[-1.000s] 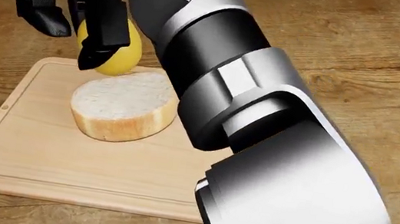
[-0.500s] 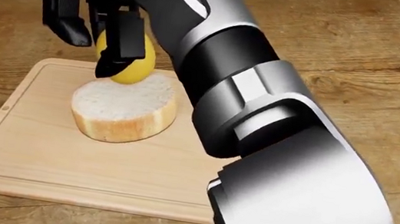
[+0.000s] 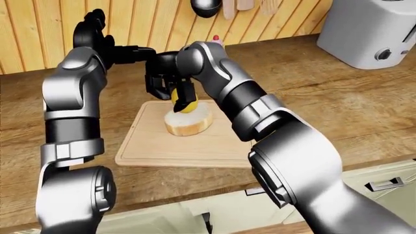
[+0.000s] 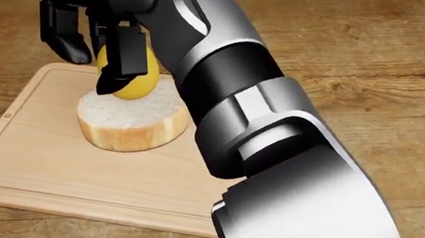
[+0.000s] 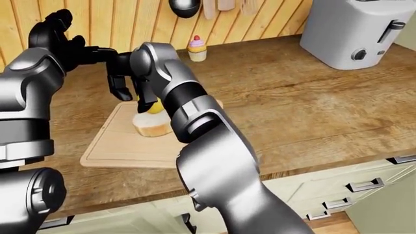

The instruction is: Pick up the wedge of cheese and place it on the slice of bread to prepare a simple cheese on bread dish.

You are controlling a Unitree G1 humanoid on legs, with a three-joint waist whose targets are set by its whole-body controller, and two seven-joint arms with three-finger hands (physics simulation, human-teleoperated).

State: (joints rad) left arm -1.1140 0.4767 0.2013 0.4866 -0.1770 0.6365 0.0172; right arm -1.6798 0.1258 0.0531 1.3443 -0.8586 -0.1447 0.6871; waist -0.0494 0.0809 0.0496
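The right hand [image 4: 100, 36] has its fingers clenched on the cheese [image 4: 132, 74], apparently just touching the bread [image 4: 130, 117] on the board [image 4: 42, 164], so placing is underway and releasing comes next.

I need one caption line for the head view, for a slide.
The right hand holds the yellow cheese against the top of the bread slice on the wooden cutting board.

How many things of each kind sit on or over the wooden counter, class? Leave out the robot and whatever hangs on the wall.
Cheese: 1
Bread: 1
Board: 1
Cupcake: 1
Toaster: 1
Total: 5
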